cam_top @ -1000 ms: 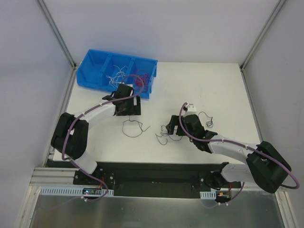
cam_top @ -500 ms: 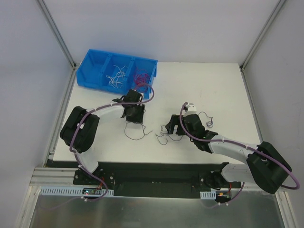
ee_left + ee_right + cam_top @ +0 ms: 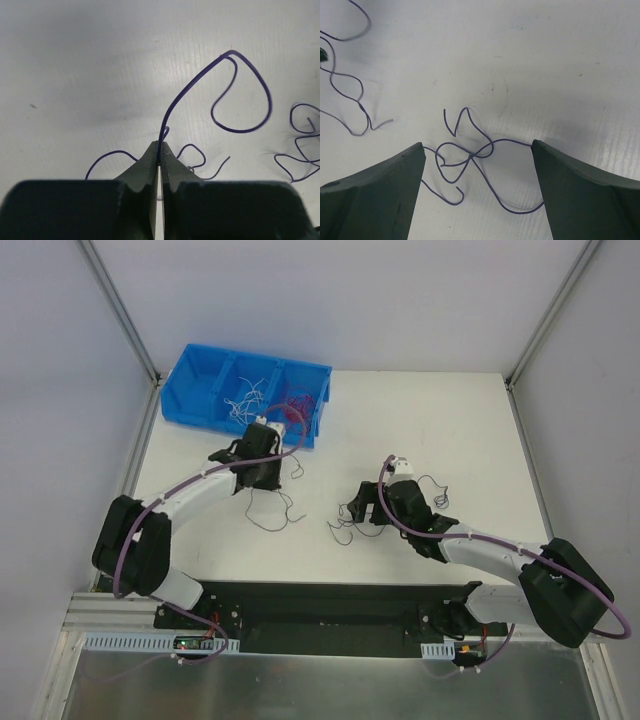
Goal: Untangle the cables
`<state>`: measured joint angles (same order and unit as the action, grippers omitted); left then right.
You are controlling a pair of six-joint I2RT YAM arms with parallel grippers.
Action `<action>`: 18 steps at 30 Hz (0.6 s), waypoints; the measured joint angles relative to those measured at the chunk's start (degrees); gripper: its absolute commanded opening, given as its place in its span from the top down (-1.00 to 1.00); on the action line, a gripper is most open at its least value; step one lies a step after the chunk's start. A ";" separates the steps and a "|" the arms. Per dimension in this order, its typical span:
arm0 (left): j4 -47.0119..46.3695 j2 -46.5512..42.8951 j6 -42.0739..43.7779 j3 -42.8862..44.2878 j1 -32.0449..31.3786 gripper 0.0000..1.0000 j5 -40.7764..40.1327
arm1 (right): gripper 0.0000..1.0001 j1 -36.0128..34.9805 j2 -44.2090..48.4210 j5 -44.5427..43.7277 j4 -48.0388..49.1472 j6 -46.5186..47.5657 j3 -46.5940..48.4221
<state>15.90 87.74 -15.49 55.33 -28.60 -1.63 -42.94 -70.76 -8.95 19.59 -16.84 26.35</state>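
Now that the left gripper (image 3: 159, 150) has closed on one purple wire (image 3: 231, 52), low centre in its view, this strand can be drawn free, while the right gripper (image 3: 477, 145) stays wide around the tangle (image 3: 471, 156).

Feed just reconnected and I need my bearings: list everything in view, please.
blue bin: one, blue, three compartments, table's far-left corner.
white wires: small bunch, white, bin's middle compartment.
red wires: small bunch, red, bin's right compartment.
held wire: one, dark purple, pinched in left end effector.
tangle: one, dark purple, on table between fingers of right end effector.
loose wire: one, dark purple, on table right of right end effector.
table: one, white.
left end effector: one, dark, shut on held wire.
right end effector: one, dark, open over tangle.
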 measured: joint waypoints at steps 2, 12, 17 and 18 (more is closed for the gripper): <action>-0.04 -3.26 0.17 0.13 2.32 1.00 1.18 | -0.80 0.00 0.00 0.07 0.00 0.00 0.00; 0.33 -8.74 -0.81 8.68 11.17 1.00 -3.67 | -0.80 0.00 0.00 0.42 0.02 0.00 0.00; 0.04 -6.25 -2.64 18.23 17.59 1.00 -12.52 | -0.80 0.11 0.00 0.48 0.11 0.00 0.00; -0.55 -5.09 -3.17 20.46 19.19 1.00 -13.73 | -0.80 0.11 0.00 0.48 0.13 0.00 0.00</action>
<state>15.35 82.65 -18.65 75.79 -9.41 -15.35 -42.83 -70.76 -8.47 19.73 -16.84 26.35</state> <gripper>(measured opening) 0.003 0.901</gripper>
